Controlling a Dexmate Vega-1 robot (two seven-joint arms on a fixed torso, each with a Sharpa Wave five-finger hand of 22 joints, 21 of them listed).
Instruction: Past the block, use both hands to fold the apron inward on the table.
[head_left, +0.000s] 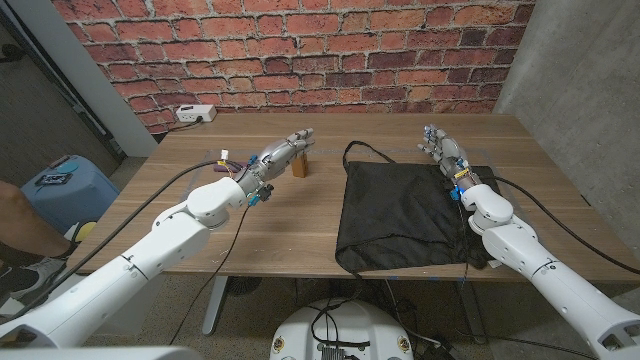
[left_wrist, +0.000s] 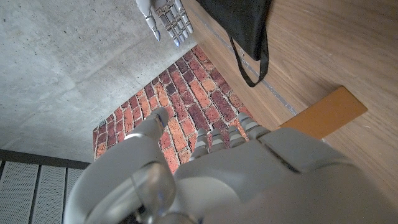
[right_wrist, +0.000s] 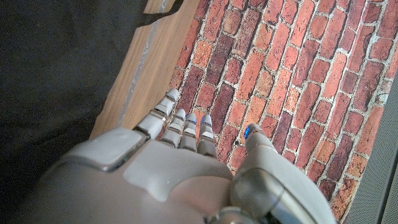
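The black apron (head_left: 400, 215) lies spread on the right half of the wooden table (head_left: 260, 230), its neck strap looping toward the far edge. A small wooden block (head_left: 300, 166) stands just left of it. My left hand (head_left: 285, 152) hovers at the block, fingers extended and holding nothing. My right hand (head_left: 443, 148) sits at the apron's far right corner, fingers stretched out and empty. The left wrist view shows my left hand (left_wrist: 205, 168), the block (left_wrist: 326, 112), the apron (left_wrist: 239, 18) and the right hand (left_wrist: 165, 17). In the right wrist view my right hand (right_wrist: 186, 168) is over the apron (right_wrist: 56, 68).
A white power strip (head_left: 195, 113) lies at the table's far left edge below the brick wall (head_left: 300, 50). A blue stool (head_left: 60, 185) and a person's leg (head_left: 20, 220) are off the table's left side. Cables run along both arms.
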